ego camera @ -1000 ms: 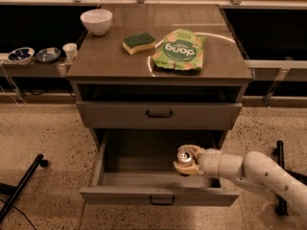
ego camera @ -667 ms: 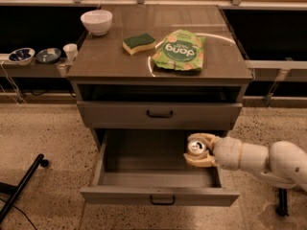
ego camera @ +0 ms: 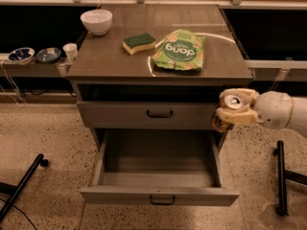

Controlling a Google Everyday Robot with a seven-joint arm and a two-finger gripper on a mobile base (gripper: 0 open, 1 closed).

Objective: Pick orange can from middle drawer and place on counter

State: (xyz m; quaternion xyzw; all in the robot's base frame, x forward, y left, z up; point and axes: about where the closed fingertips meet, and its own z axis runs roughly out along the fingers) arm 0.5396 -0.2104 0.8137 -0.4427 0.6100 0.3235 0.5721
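Where the gripper is: in the camera view, the gripper (ego camera: 235,113) hangs at the right side of the cabinet, below the level of the counter (ego camera: 115,63) and about level with the shut upper drawer (ego camera: 124,114).
Gripper state: its pale fingers are clenched around the orange can (ego camera: 233,101).
Orange can: it is out of the middle drawer (ego camera: 192,196) and held in the air, tilted, with the silver lid facing up and toward the camera. It seems to touch neither the cabinet nor the counter.
Middle drawer: it is pulled open, and nothing shows inside it.
Counter: it carries a white bowl (ego camera: 96,21) at the back left, a sponge (ego camera: 139,42) and a green bag (ego camera: 180,51) near the middle. Bare surface shows at the front left and along the right side.
Step, as I judge: the picking looks done. The lifting and the placing are not yet done.
Risk one: the can is lower than the counter edge and near its right front corner. If the arm goes sideways before it is high enough, the can may hit the edge and slip out.
Risk two: if the can is released while tilted, it may fall over and roll off.
Risk three: if it is set on the soft bag, it may tip.
Writing: the large white letters on the bag are upside down from this camera and appear to read "dong". The small print and the can's label cannot be read.
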